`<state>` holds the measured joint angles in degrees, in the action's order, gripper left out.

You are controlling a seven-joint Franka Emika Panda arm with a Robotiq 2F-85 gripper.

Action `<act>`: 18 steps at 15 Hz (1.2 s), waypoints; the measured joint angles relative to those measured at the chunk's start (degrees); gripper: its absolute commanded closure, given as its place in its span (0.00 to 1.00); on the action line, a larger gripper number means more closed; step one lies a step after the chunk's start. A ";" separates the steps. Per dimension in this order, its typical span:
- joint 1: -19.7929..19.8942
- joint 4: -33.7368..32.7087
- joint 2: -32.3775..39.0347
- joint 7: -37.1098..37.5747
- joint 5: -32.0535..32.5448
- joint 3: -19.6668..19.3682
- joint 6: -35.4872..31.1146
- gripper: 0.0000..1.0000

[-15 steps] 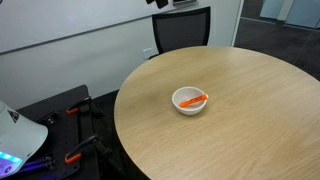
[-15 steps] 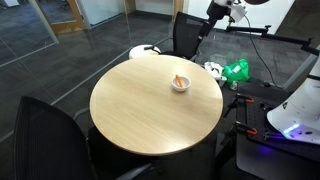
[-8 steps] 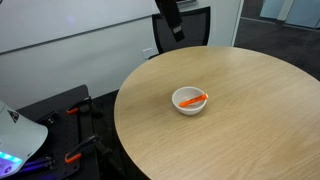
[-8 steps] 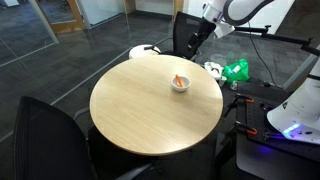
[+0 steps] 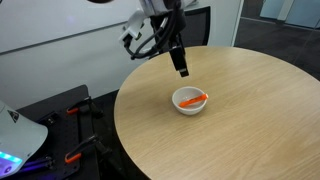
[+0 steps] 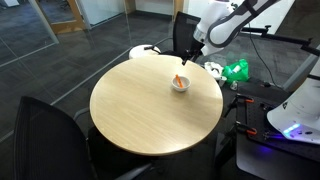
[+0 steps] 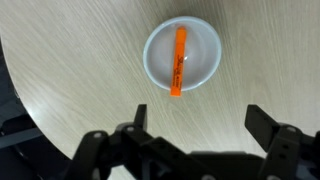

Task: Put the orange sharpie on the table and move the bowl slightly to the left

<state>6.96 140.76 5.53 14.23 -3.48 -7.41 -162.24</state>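
The small white bowl (image 5: 190,101) sits on the round wood-grain table (image 5: 250,120), also in the other exterior view (image 6: 180,84) and the wrist view (image 7: 182,55). The orange sharpie (image 7: 180,60) lies inside the bowl with one end over the rim; it shows in both exterior views (image 5: 195,99) (image 6: 180,81). My gripper (image 5: 182,68) hangs above the table behind the bowl, apart from it. In the wrist view its two fingers (image 7: 197,122) are spread wide and empty, with the bowl ahead of them.
A dark office chair (image 5: 180,30) stands behind the table, another (image 6: 45,130) at the near side. A green bag (image 6: 236,70) and equipment lie on the floor. The table edge curves well away from the bowl (image 7: 20,90).
The arm has come down from the top of the frame toward the table, bringing the gripper to just above and behind the bowl. Bowl and sharpie have not moved.
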 measured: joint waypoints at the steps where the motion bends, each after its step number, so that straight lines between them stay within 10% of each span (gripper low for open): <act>1: -0.04 -0.58 1.69 0.89 -0.01 0.00 -0.40 0.00; 18: -1.07 -3.12 10.47 1.94 -1.01 -0.83 -2.88 0.00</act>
<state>5.89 137.64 15.99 16.17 -4.49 -8.24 -165.11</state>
